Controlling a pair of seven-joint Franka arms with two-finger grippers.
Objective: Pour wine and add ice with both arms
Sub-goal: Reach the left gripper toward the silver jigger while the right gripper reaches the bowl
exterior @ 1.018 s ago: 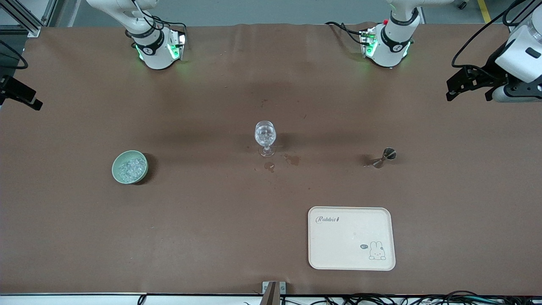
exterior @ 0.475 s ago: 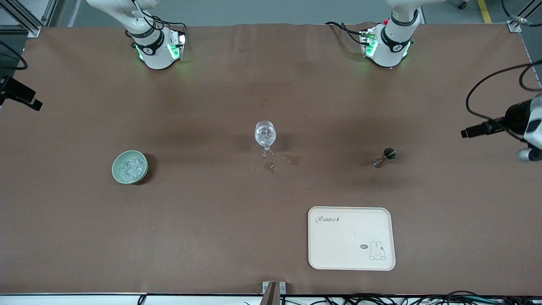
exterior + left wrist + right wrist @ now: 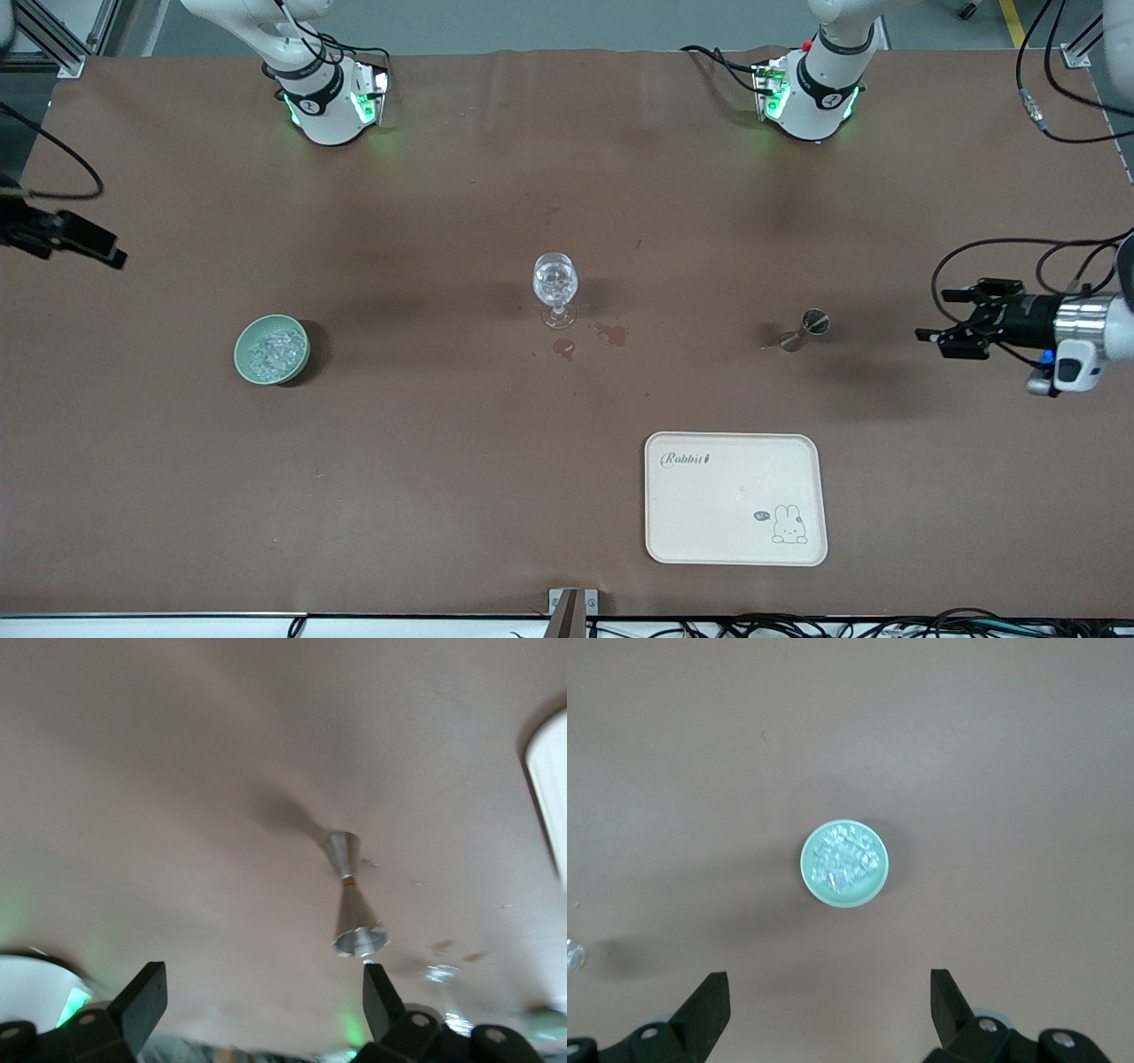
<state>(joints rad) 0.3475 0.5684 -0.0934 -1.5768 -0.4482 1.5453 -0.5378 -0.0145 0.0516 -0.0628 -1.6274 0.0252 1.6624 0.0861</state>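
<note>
Fingers of both the left gripper [image 3: 257,992] and right gripper [image 3: 824,997] spread wide, holding nothing.

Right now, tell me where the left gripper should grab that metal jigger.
Probably at the narrow waist of the jigger, where its two cones meet. It stands upright, so the open left gripper, level with it toward the left arm's end of the table, could come in sideways.

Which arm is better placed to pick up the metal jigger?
Left. The left gripper hangs open beside the jigger at that arm's end; the right gripper is over the table near the ice bowl.
</note>
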